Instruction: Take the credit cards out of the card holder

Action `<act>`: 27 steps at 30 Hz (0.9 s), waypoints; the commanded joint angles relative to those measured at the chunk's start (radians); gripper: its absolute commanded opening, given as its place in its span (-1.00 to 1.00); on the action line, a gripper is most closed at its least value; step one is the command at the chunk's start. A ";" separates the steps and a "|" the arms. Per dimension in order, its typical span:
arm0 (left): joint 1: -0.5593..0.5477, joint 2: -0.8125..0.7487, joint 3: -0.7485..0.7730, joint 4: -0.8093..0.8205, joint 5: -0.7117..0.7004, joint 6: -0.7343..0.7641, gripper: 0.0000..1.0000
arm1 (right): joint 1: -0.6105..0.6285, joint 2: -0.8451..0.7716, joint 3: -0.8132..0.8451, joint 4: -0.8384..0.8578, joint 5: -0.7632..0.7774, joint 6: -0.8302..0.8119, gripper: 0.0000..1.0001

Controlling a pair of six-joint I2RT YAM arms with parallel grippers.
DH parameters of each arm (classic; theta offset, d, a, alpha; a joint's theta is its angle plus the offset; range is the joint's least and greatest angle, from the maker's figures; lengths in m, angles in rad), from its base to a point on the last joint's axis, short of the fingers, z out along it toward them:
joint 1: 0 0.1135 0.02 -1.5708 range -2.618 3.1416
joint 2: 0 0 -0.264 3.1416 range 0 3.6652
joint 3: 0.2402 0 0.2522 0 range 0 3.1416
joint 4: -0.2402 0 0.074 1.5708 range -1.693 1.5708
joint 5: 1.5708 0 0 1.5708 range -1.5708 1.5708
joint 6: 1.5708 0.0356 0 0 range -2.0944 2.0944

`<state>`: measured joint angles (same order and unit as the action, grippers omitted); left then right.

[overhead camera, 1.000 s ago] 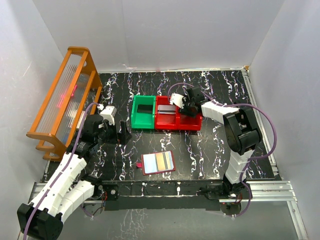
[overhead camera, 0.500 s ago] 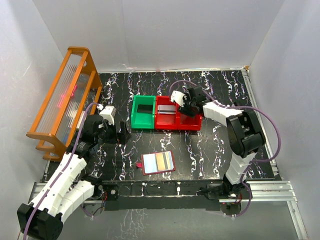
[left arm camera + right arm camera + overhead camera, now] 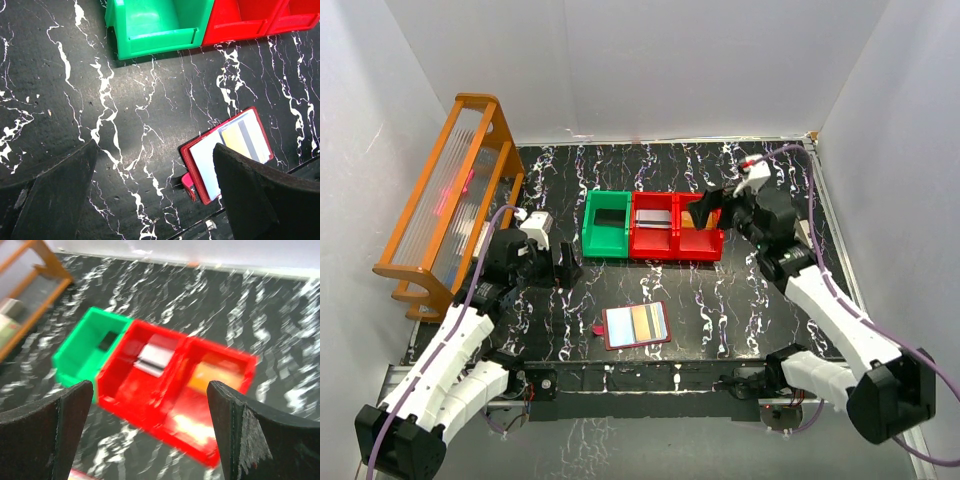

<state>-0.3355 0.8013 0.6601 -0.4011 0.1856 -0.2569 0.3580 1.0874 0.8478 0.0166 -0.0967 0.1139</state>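
Observation:
The dark-red card holder (image 3: 637,326) lies open on the table's near middle, with a gold credit card (image 3: 642,320) showing in its clear sleeves. In the left wrist view the card holder (image 3: 200,172) sits partly behind my right-hand finger, gold card (image 3: 234,141) visible. My left gripper (image 3: 561,264) (image 3: 155,150) hovers open to the holder's upper left, with nothing between its fingers. My right gripper (image 3: 704,211) (image 3: 150,390) is open and empty above the right red bin (image 3: 700,240), where another gold card (image 3: 216,374) lies.
A green bin (image 3: 607,226) holding a dark card (image 3: 106,341) stands left of two joined red bins. The middle red bin (image 3: 652,238) holds a silvery card (image 3: 156,357). An orange rack (image 3: 448,200) lines the left wall. White walls close off three sides.
My right gripper has opened wide and risen above the right red bin, and that arm has swung outward. The left arm and the card holder have not moved.

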 commanded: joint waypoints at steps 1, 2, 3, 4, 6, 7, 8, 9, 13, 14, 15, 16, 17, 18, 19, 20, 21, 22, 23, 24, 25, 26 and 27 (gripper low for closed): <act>0.004 0.014 0.020 -0.013 0.023 -0.014 0.97 | -0.003 -0.088 -0.149 -0.003 -0.176 0.516 0.96; 0.004 0.018 0.023 -0.015 0.021 -0.018 0.97 | -0.003 -0.111 -0.181 0.008 -0.210 0.595 0.96; 0.004 0.022 0.026 -0.018 0.017 -0.024 0.97 | -0.002 -0.130 -0.225 0.028 -0.243 0.675 0.96; 0.004 0.028 0.029 -0.020 0.016 -0.030 0.97 | 0.000 -0.145 -0.283 0.081 -0.295 0.768 0.92; 0.004 0.045 0.056 -0.047 -0.005 -0.097 0.97 | 0.015 -0.169 -0.390 0.205 -0.384 0.919 0.81; 0.004 0.066 0.094 -0.082 -0.001 -0.154 0.97 | 0.036 -0.181 -0.423 0.220 -0.387 0.963 0.77; 0.004 0.092 0.130 -0.115 0.020 -0.197 0.97 | 0.066 -0.194 -0.436 0.188 -0.364 0.975 0.73; 0.004 0.116 0.157 -0.135 0.062 -0.234 0.97 | 0.098 -0.204 -0.435 0.120 -0.320 0.965 0.70; 0.004 0.198 0.170 -0.157 0.196 -0.335 0.92 | 0.223 -0.193 -0.429 -0.059 -0.203 0.937 0.57; 0.004 0.213 0.163 -0.168 0.227 -0.354 0.89 | 0.246 -0.178 -0.428 -0.067 -0.203 0.943 0.53; 0.003 0.226 0.160 -0.184 0.261 -0.369 0.87 | 0.268 -0.161 -0.424 -0.072 -0.200 0.950 0.49; -0.002 0.234 0.158 -0.195 0.301 -0.371 0.85 | 0.292 -0.144 -0.420 -0.069 -0.196 0.952 0.44; -0.014 0.236 0.154 -0.199 0.320 -0.379 0.83 | 0.315 -0.128 -0.415 -0.064 -0.188 0.957 0.38; -0.030 0.230 0.151 -0.204 0.322 -0.387 0.82 | 0.340 -0.110 -0.411 -0.063 -0.168 0.967 0.29; -0.055 0.222 0.148 -0.203 0.323 -0.397 0.82 | 0.367 -0.090 -0.408 -0.063 -0.138 0.981 0.20; -0.074 0.209 0.144 -0.194 0.324 -0.412 0.80 | 0.381 -0.067 -0.404 -0.057 -0.125 0.991 0.14; -0.096 0.204 0.138 -0.179 0.320 -0.432 0.78 | 0.396 -0.040 -0.400 -0.042 -0.123 0.996 0.10; -0.125 0.197 0.125 -0.149 0.308 -0.466 0.74 | 0.410 -0.014 -0.395 -0.024 -0.125 1.000 0.08; -0.173 0.195 0.109 -0.110 0.293 -0.508 0.70 | 0.423 0.014 -0.391 -0.006 -0.127 1.006 0.05; -0.233 0.199 0.095 -0.070 0.265 -0.542 0.68 | 0.434 0.039 -0.385 0.010 -0.129 1.014 0.01; -0.292 0.211 0.089 -0.053 0.219 -0.574 0.67 | 0.443 0.062 -0.382 0.018 -0.128 1.020 -0.02; -0.347 0.232 0.086 -0.057 0.157 -0.602 0.67 | 0.451 0.082 -0.377 0.020 -0.124 1.026 -0.06; -0.385 0.255 0.086 -0.067 0.103 -0.625 0.67 | 0.456 0.098 -0.373 0.019 -0.121 1.030 -0.09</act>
<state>-0.5632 1.0187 0.7673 -0.4969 0.4019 -0.7338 0.7879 1.1389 0.4171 -0.0380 -0.2569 1.1011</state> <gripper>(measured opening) 0.838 0.482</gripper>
